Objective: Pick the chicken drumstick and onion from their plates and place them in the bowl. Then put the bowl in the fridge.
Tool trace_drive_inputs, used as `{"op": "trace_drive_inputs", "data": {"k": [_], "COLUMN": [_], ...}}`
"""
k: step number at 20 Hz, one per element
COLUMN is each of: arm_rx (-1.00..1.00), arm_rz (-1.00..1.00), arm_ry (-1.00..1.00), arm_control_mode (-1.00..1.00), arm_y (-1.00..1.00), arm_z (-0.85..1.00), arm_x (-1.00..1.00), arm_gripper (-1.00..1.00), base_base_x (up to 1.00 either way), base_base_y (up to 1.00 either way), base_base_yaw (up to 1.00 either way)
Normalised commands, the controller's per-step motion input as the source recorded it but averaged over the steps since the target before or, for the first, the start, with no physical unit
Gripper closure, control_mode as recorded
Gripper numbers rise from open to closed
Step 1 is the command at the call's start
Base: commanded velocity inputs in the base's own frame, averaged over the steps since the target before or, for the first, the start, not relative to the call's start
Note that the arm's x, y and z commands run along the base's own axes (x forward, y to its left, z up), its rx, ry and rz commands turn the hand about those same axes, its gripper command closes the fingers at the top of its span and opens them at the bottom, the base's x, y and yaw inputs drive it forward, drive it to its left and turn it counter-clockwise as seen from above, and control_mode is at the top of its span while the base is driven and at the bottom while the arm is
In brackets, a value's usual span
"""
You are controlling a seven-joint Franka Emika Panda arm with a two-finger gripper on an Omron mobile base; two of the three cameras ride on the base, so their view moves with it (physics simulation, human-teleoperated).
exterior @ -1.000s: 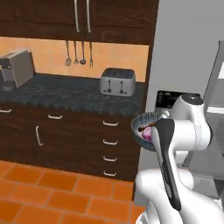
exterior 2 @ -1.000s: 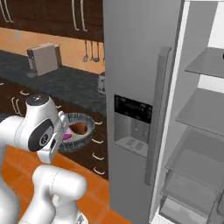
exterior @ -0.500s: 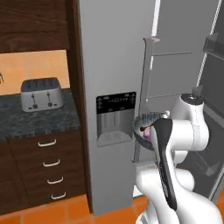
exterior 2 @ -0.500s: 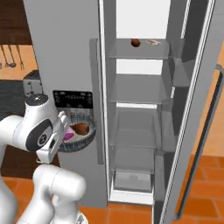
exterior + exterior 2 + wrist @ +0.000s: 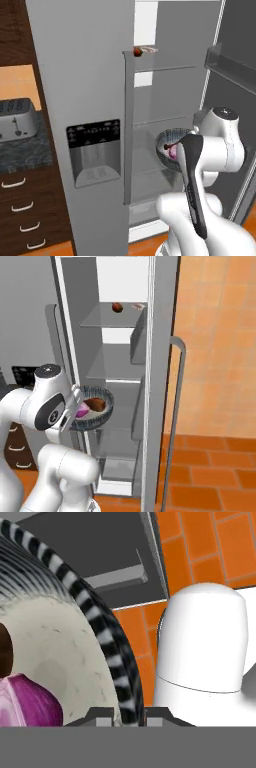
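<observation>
Right base view is showing the gripper [image 5: 75, 404] clamping the near rim of the bowl [image 5: 100, 415] and holding it in the air in front of the open fridge [image 5: 112, 363], level with the gap between its middle shelves. The chicken drumstick [image 5: 95, 403] is lying inside the bowl toward its far side, and the onion [image 5: 81, 412] is sitting beside it, closer to the clamped rim. A small brown item [image 5: 117, 307] is resting on the fridge's top shelf, near the shelf's back edge.

In the left base view, the bowl [image 5: 172, 136] is hanging just in front of the fridge's [image 5: 165, 95] open compartment, partly hidden by the arm, with the onion [image 5: 171, 150] peeking out at the rim. The shut fridge door with its dark dispenser panel [image 5: 94, 136] is standing to the left, and a toaster [image 5: 16, 120] is sitting on the counter [image 5: 22, 152], close to the edge that meets the fridge.

In the hand view, the fingertips [image 5: 102, 714] are closing on the striped rim of the bowl [image 5: 75, 657], one inside and one outside it. The onion [image 5: 30, 704] is lying on the pale speckled inside, and the drumstick [image 5: 5, 653] is showing as a dark sliver at the left border.
</observation>
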Motion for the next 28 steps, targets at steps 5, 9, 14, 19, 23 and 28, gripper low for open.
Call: {"op": "trace_drive_inputs", "data": {"k": [5,9,14,19,23,28], "arm_rx": [0.0,0.0,0.0,0.0,0.0,0.0], "arm_rz": [0.0,0.0,0.0,0.0,0.0,0.0], "arm_ry": [0.0,0.0,0.0,0.0,0.0,0.0], "arm_control_mode": [1.0,1.0,1.0,1.0,1.0,1.0], "arm_y": [0.0,0.0,0.0,0.0,0.0,0.0], "arm_z": [0.0,0.0,0.0,0.0,0.0,0.0], "arm_x": [0.0,0.0,0.0,0.0,0.0,0.0], "arm_gripper": [1.0,1.0,1.0,1.0,1.0,1.0], "base_base_x": [0.41,0.16,0.47,0.49,0.23,0.12], "base_base_y": [0.32,-0.39,-0.35,-0.09,-0.14,-0.28], "base_base_yaw": [-0.05,0.0,0.02,0.0,0.0,0.0]}}
